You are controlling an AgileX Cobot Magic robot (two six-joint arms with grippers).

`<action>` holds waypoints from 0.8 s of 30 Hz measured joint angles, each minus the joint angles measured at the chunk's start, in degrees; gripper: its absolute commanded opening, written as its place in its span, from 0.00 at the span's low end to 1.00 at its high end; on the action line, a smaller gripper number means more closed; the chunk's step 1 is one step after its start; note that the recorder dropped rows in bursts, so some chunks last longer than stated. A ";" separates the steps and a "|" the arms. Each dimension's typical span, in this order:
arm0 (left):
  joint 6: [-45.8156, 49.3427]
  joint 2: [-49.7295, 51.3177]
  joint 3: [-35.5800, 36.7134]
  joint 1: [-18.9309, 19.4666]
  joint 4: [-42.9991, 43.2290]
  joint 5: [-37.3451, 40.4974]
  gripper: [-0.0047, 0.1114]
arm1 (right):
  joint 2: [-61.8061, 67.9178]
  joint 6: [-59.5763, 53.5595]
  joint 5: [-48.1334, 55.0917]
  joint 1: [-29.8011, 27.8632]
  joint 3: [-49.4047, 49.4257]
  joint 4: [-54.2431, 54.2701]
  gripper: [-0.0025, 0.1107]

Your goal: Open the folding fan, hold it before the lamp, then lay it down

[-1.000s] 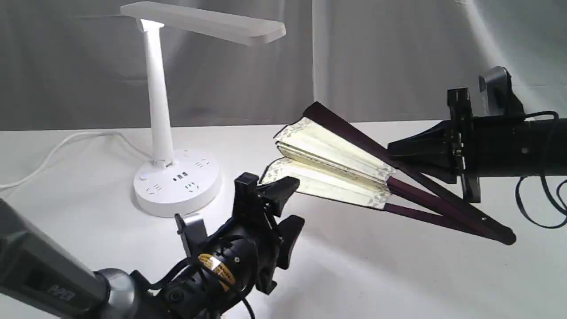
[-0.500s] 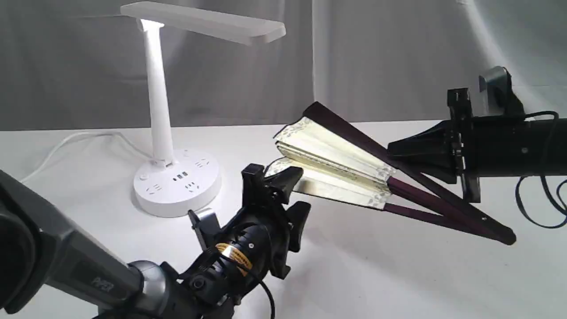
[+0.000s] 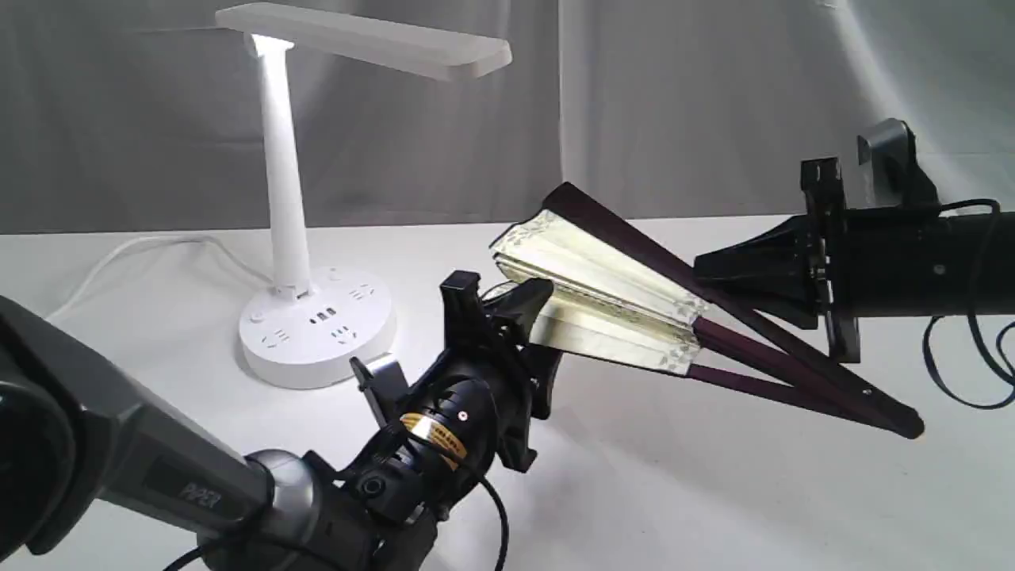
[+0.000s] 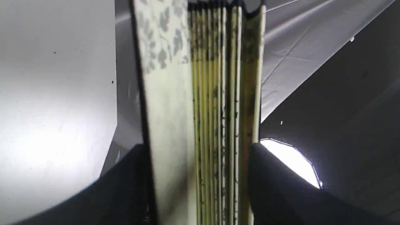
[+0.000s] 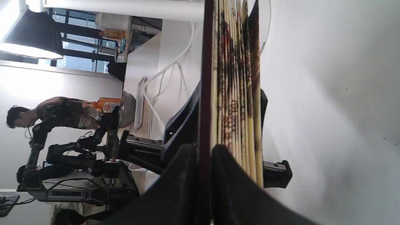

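Here the folding fan (image 3: 610, 293) is partly open and held in the air, to the right of the lamp (image 3: 285, 198) and lower than its flat head. The right gripper (image 3: 702, 274) is closed on the upper dark maroon rib, just past the cream leaf. The left gripper (image 3: 539, 337), right of the lamp's round base, has its jaws wide with the leaf end between them; whether they press the paper I cannot tell. The fan's pivot end points away from the lamp.
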 measured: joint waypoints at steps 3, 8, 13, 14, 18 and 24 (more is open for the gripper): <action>0.00 0.23 0.00 0.00 0.00 0.00 0.22 | 0.00 0.00 0.00 0.00 0.00 0.00 0.02; -0.11 0.37 0.00 0.00 -0.11 -0.12 0.04 | 0.00 0.00 0.00 0.00 0.00 0.00 0.02; -0.25 0.37 0.00 0.00 -0.36 -0.91 0.04 | 0.00 0.00 -0.23 0.00 0.00 0.00 0.02; -0.25 0.37 0.00 0.00 -0.36 -0.91 0.04 | 0.00 0.00 -0.32 0.00 0.00 0.00 0.02; -0.25 0.37 0.00 0.00 -0.08 -0.91 0.04 | 0.00 0.00 -0.32 0.00 0.00 0.00 0.02; -1.85 0.37 0.00 0.00 0.02 -0.91 0.04 | 0.00 0.00 -0.32 0.00 0.00 -0.10 0.20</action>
